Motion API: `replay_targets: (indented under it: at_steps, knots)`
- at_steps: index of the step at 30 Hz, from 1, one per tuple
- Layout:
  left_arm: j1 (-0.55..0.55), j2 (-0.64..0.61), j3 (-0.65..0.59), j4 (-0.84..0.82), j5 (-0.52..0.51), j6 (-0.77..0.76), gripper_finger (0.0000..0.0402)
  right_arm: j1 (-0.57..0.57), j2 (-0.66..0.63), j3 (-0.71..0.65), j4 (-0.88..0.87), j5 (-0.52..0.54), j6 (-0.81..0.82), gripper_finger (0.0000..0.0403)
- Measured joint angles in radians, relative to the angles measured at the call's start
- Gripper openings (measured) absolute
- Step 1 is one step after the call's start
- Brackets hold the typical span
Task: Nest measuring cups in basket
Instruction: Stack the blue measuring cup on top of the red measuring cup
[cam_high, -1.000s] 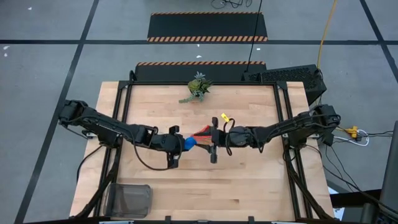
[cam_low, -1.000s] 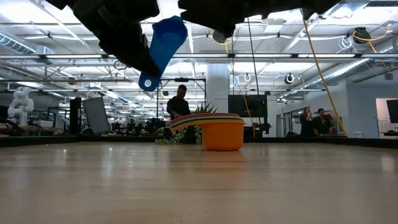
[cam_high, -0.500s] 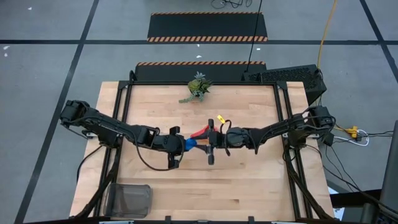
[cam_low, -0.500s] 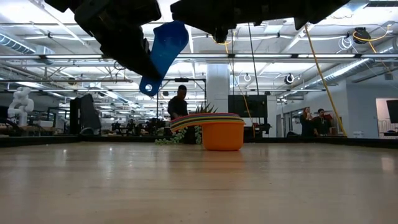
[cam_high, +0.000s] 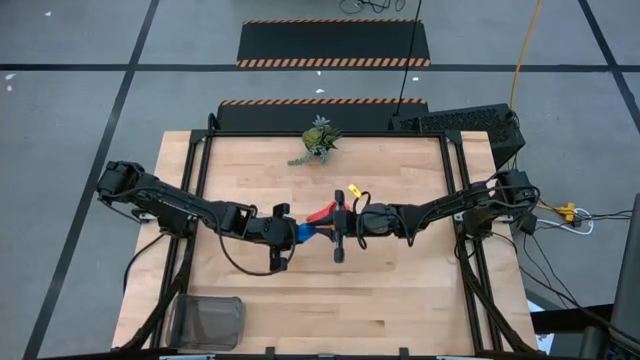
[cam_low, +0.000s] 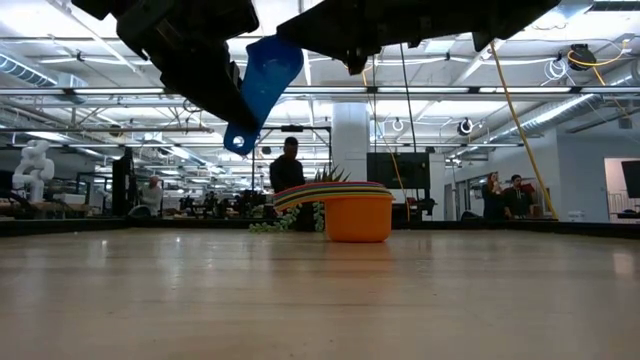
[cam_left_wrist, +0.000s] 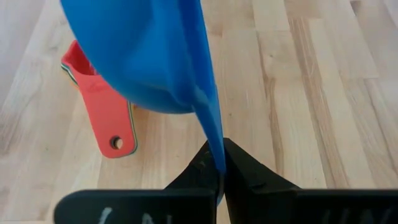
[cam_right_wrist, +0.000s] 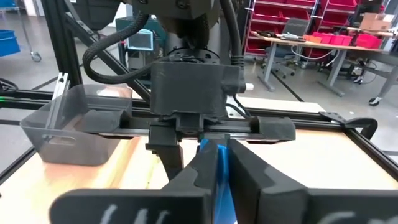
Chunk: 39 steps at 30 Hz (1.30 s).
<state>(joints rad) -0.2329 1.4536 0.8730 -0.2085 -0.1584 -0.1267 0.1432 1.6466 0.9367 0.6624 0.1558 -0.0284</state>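
A blue measuring cup (cam_high: 304, 232) hangs in the air between my two grippers above the middle of the table. In the low view the blue cup (cam_low: 268, 70) tilts, with its holed handle end lowest. My left gripper (cam_high: 290, 232) is shut on it from the table's left. My right gripper (cam_high: 322, 232) faces it from the right, also shut on it. The other cups sit nested in a stack (cam_low: 357, 212) on the table beyond, orange outermost, with the red handle (cam_high: 320, 213) sticking out. The grey see-through basket (cam_high: 205, 320) stands at the near left corner. My left gripper pinches the blue cup's handle (cam_left_wrist: 215, 149) between its two fingers, coming down at a slant from the table's left. The cup is lifted clear of the table, its bowl (cam_left_wrist: 143, 56) beyond the fingertips. My right gripper (cam_right_wrist: 214, 168) has a thin blue edge of the cup (cam_right_wrist: 209, 154) between its two fingers, coming level from the table's right. Which part of the cup this is cannot be told.
A small green plant (cam_high: 318, 140) stands near the far edge. The nested stack's red handle (cam_left_wrist: 111, 118) lies on the wood just beyond the held cup. The basket (cam_right_wrist: 74, 130) also shows behind the left arm. Bare wood lies toward the near edge.
My right gripper has closed on the blue cup that my left gripper holds in the air. The cup and the left gripper have stayed almost where they were.
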Motion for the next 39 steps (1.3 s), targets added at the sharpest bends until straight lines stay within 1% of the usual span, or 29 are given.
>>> replay_targets:
  at_steps: [4,11,14,16,21,25,27,31,34,36,39]
  knots:
    - [0.000,0.000,0.000,0.000,-0.002,-0.005,0.0012,0.000,-0.001,0.000,0.000,-0.001,-0.013,0.0005]
    - [0.002,0.000,0.000,0.005,-0.011,-0.039,0.0020,0.001,-0.019,0.000,-0.028,0.023,-0.056,0.0002]
    - [0.001,0.000,0.000,0.008,-0.043,-0.046,0.0033,0.001,-0.039,0.000,-0.059,0.025,-0.061,0.0001]
    - [0.001,0.000,0.000,0.009,-0.074,-0.061,0.0051,0.001,-0.056,0.000,-0.088,0.028,-0.064,0.0001]
    - [-0.005,-0.001,0.000,0.008,-0.080,-0.085,0.0111,0.001,-0.101,-0.002,-0.161,0.053,-0.066,0.0001]
    - [-0.004,-0.001,0.000,0.008,-0.081,-0.100,0.0156,0.000,-0.145,-0.042,-0.145,0.059,-0.063,0.0000]
    - [-0.005,-0.009,0.000,-0.004,-0.085,-0.105,0.0175,0.000,-0.172,-0.069,-0.141,0.091,-0.066,0.0000]
    - [-0.005,-0.031,0.000,-0.015,-0.135,-0.115,0.0201,-0.002,-0.255,-0.130,-0.111,0.127,-0.061,0.0001]
    - [-0.011,-0.050,0.000,-0.024,-0.191,-0.114,0.0208,-0.005,-0.329,-0.193,-0.078,0.137,-0.040,0.0001]
    - [-0.025,-0.061,0.000,-0.027,-0.247,-0.081,0.0207,-0.013,-0.374,-0.244,-0.007,0.135,-0.015,0.0001]
    - [-0.056,-0.063,0.000,0.004,-0.346,0.009,0.0200,-0.025,-0.427,-0.330,0.127,0.134,0.031,0.0001]
